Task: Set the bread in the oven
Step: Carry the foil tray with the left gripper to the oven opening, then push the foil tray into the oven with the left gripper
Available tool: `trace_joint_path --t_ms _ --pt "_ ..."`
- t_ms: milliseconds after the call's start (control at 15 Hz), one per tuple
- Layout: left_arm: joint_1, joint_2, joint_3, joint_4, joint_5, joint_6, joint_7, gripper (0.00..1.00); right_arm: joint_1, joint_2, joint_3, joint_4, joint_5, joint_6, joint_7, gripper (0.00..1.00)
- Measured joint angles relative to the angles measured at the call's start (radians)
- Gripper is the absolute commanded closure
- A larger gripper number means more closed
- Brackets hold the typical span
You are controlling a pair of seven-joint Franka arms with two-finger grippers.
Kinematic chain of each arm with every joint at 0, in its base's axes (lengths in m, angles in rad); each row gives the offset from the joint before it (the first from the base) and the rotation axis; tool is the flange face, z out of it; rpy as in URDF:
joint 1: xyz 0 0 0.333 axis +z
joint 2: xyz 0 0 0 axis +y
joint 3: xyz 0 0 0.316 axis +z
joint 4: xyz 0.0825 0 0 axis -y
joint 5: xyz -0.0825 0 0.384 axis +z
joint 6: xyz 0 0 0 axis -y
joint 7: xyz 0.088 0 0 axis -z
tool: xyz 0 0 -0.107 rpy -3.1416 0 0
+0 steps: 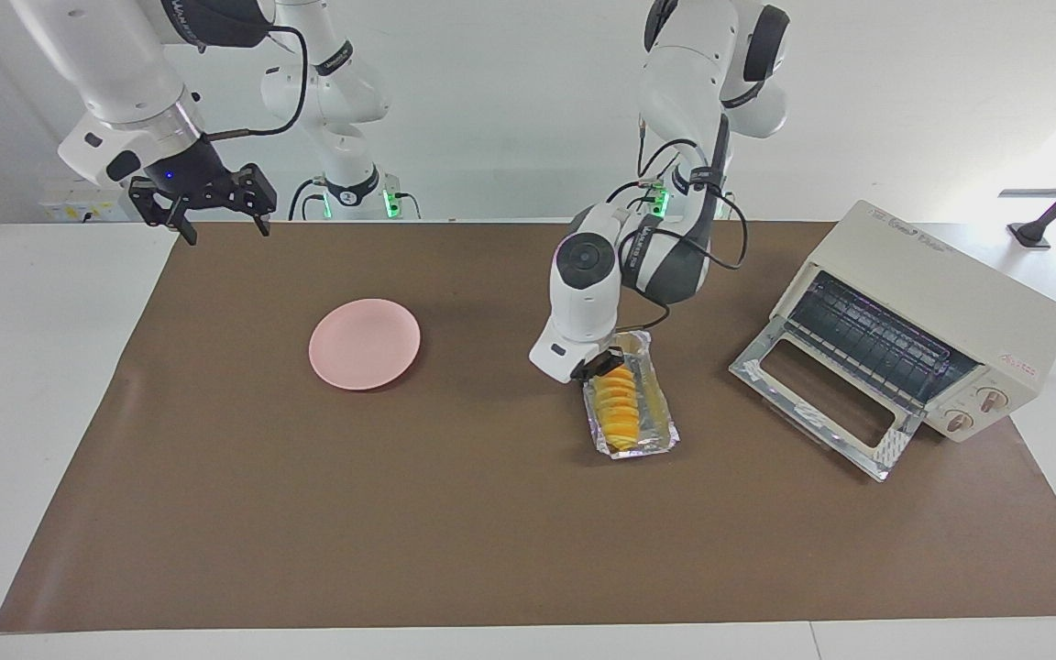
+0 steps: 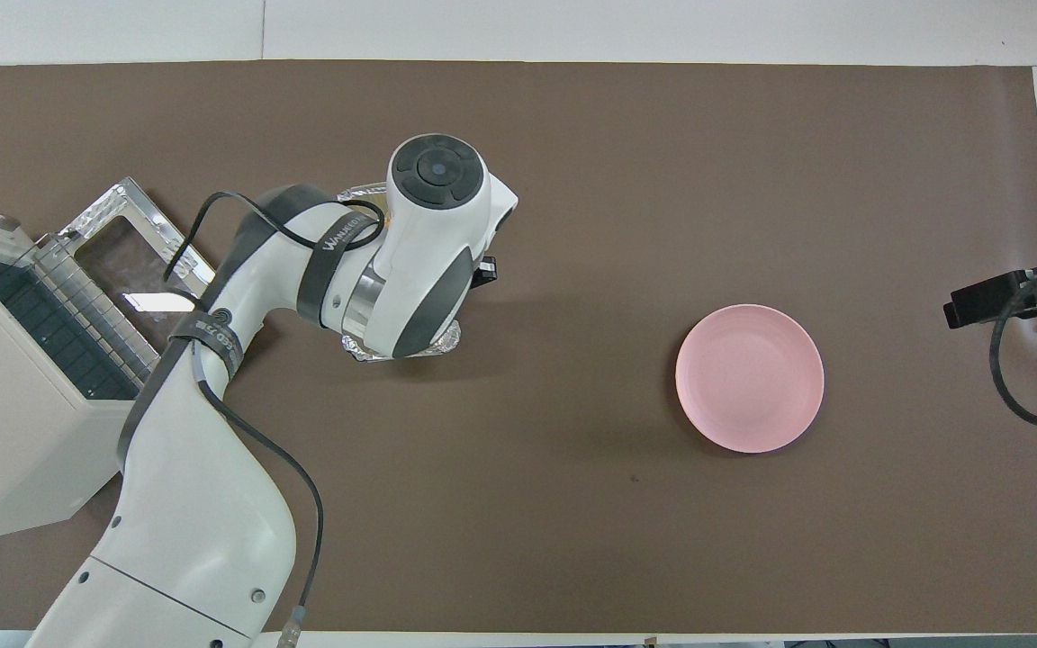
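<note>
Clamped on the tray [image 1: 665, 431] rim's robot-side end, the left end effector [image 1: 598, 366] is seen with the bread [image 1: 621, 409] in that tray, long axis running away from the robots, the oven [image 1: 913, 321] beside it toward the left arm's end of the desk [image 1: 400, 532], while the right end effector [image 1: 207, 203] is held open, waiting.

Hidden and cut-off parts

In the overhead view the foil tray [image 2: 401, 349] is mostly covered by the left arm and the bread is hidden entirely; the oven [image 2: 5, 450] is cut by the frame's left edge, the right gripper [image 2: 991, 300] by its right edge.
</note>
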Motion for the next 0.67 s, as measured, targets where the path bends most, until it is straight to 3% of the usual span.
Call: trace_joint_path --t_ms 401,668 --pt "0.019 -0.075 0.24 0.026 0.006 -0.087 0.002 1.0 0.0 0.0 0.0 0.0 0.0 0.0 0.0 0.0" --pt "0.17 -0.075 0.263 -0.012 0.007 -0.077 0.015 1.0 0.0 0.0 0.0 0.0 0.0 0.0 0.0 0.0"
